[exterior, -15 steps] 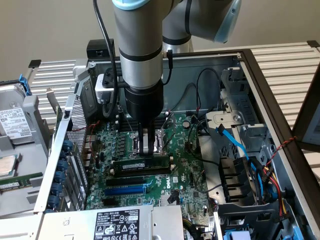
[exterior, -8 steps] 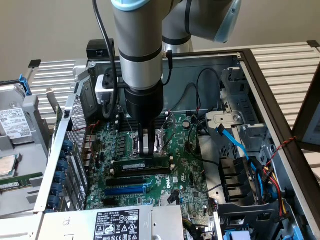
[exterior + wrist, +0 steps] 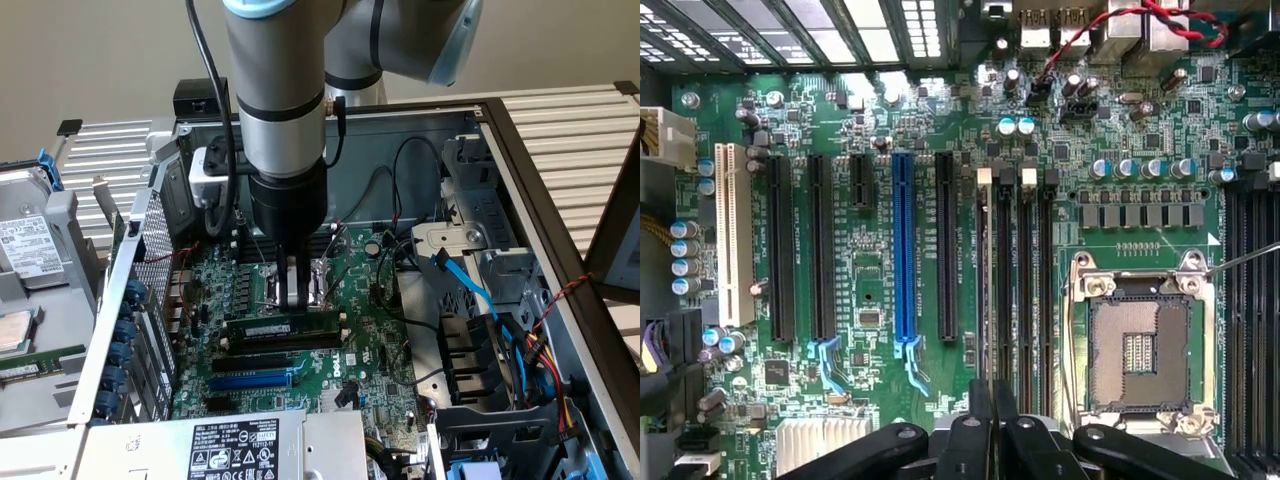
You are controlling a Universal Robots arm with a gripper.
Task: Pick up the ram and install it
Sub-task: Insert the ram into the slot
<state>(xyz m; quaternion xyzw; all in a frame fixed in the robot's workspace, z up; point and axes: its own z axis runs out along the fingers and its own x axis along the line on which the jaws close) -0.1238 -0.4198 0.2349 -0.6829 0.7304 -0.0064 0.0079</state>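
Tool [image 3: 296, 303] is shut above the long dark-green ram stick [image 3: 285, 328], which already stands upright in a black motherboard slot [image 3: 984, 215].

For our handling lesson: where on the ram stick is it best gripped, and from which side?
Grip the ram stick mid-length on its top long edge, pinching its two flat faces, coming straight down from above. It stands on edge, thin and long. The gripper is shut on nothing, above it.
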